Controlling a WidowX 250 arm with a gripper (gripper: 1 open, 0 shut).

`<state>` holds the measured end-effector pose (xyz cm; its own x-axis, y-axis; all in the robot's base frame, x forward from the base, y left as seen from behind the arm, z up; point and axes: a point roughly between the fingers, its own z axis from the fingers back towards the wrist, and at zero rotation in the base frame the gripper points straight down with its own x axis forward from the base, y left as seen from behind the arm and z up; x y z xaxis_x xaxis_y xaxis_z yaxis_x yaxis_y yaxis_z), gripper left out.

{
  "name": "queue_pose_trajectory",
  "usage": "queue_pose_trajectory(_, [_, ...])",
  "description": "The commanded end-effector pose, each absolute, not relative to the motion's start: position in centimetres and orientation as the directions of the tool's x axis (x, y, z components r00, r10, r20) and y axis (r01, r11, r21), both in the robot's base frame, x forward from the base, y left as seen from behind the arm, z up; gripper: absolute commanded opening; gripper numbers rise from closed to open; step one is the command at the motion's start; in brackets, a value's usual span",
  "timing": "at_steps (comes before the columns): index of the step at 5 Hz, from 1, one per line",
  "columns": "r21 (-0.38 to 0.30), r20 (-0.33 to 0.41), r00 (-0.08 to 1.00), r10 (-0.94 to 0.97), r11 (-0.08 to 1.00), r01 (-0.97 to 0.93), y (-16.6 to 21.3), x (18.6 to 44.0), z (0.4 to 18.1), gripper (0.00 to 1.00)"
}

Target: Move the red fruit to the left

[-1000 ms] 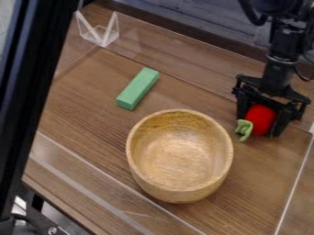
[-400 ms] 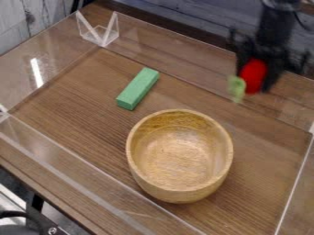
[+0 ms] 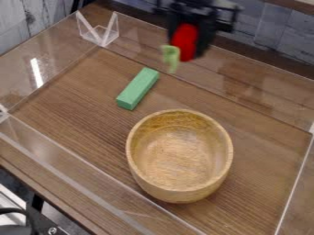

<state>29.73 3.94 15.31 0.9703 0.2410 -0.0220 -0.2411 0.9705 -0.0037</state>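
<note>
I'm carrying the red fruit [image 3: 185, 39] in the gripper [image 3: 186, 41], jaws partly closed around it, well above the table [image 3: 73, 119] at upper centre. Pick's done; I'm judging the leftward placement and release are what's left.

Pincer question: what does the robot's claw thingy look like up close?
The pincer is black all over, boxy at the top with two dark fingers pointing down. It looks blurry here, so no cables or markings can be made out.
</note>
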Motion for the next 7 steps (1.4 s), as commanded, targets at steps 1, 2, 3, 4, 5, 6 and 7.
queue_pose_trajectory(1, [0.003, 0.03, 0.956, 0.292, 0.956, -0.292, 8.1, 27.5, 16.4, 0.0])
queue_pose_trajectory(2, [0.001, 0.021, 0.964, 0.263, 0.965, -0.264, 12.1, 26.1, 16.6, 0.0])
queue_pose_trajectory(3, [-0.002, 0.005, 0.975, 0.22, 0.975, -0.22, 15.6, 25.0, 16.0, 0.0])
queue_pose_trajectory(4, [-0.014, -0.021, 0.976, 0.215, 0.977, -0.215, 18.5, 24.2, 14.3, 0.0])
queue_pose_trajectory(5, [-0.024, -0.046, 0.984, 0.171, 0.985, -0.172, 19.1, 24.4, 12.4, 0.0])
queue_pose_trajectory(6, [-0.03, -0.061, 0.982, 0.179, 0.983, -0.181, 18.7, 24.4, 10.8, 0.0])
queue_pose_trajectory(7, [-0.035, -0.074, 0.978, 0.193, 0.98, -0.196, 18.3, 24.5, 9.2, 0.0])
